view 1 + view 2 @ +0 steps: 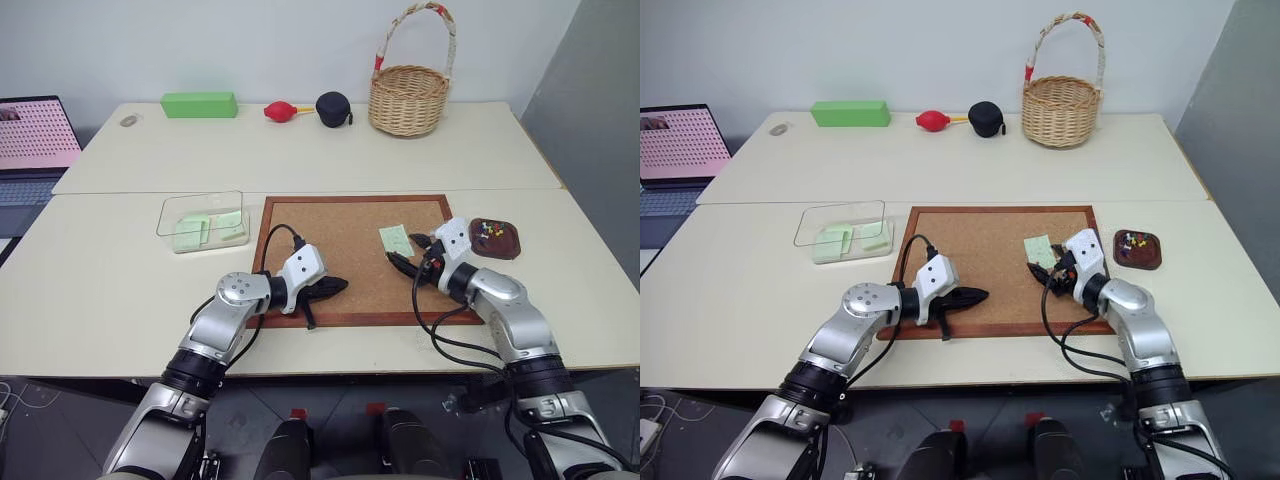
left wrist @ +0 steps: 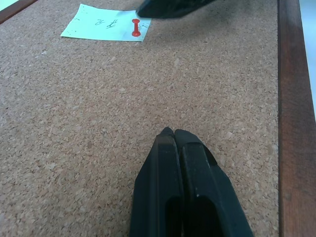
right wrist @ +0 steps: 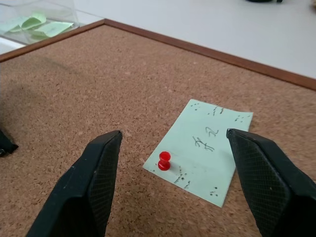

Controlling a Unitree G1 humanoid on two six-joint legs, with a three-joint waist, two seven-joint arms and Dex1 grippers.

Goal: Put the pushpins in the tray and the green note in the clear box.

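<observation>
The green note [image 3: 202, 150] lies on the right part of the corkboard [image 1: 340, 225], held down by a red pushpin [image 3: 164, 161] at its near corner. My right gripper [image 3: 174, 134] hovers open just in front of the note, one finger on each side of the pin and touching neither. Over the board's front left, my left gripper [image 1: 335, 287] is shut on nothing and points toward the note. The dark brown tray [image 1: 497, 255] sits right of the board with small coloured pushpins [image 1: 489, 230] in it. The clear box [image 1: 172, 215], left of the board, holds pale green slips.
Along the far table edge stand a wicker basket [image 1: 408, 95], a black case [image 1: 333, 108], a red bulb [image 1: 279, 110] and a bright green block [image 1: 199, 104]. A laptop [image 1: 35, 135] sits at the far left.
</observation>
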